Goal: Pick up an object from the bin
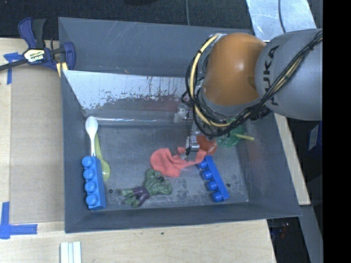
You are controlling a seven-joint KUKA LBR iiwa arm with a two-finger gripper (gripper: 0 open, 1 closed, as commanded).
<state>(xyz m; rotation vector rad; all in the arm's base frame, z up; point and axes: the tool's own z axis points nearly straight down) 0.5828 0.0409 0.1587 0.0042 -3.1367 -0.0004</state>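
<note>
Nearest the front wall of the grey bin (72,190) lie two small toys: a dark green and purple one (134,196), and just beside it to the right a lumpier green figure (158,183). On the left of the floor a blue studded brick (93,183) stands lengthwise along the side wall. A second blue studded brick (213,180) lies on the right, slanted, its upper end near the gripper.

Between the two bricks, about mid-floor, is the red floppy piece (165,162) — a soft, rubbery-looking thing of salmon red. It has a rounded blob on the left and a thinner, crumpled tongue running right and up toward the gripper. It lies flat on the bin floor, just above the green figure and just left of the slanted brick.

The gripper (191,150) comes straight down onto the right end of that tongue and appears to touch it. Whether the claw is released or clenched there I cannot tell — the wrist above hides the tip.

Farther back on the left, a white spoon runs down to the left brick, with a yellow-green spoon beside it. Behind the gripper sit an orange-red lump (208,144) and a green thing (231,140), both partly under the wrist. Over them hangs the orange cover (233,70), ringed with black and yellow cables, on the grey arm (293,81).
</note>
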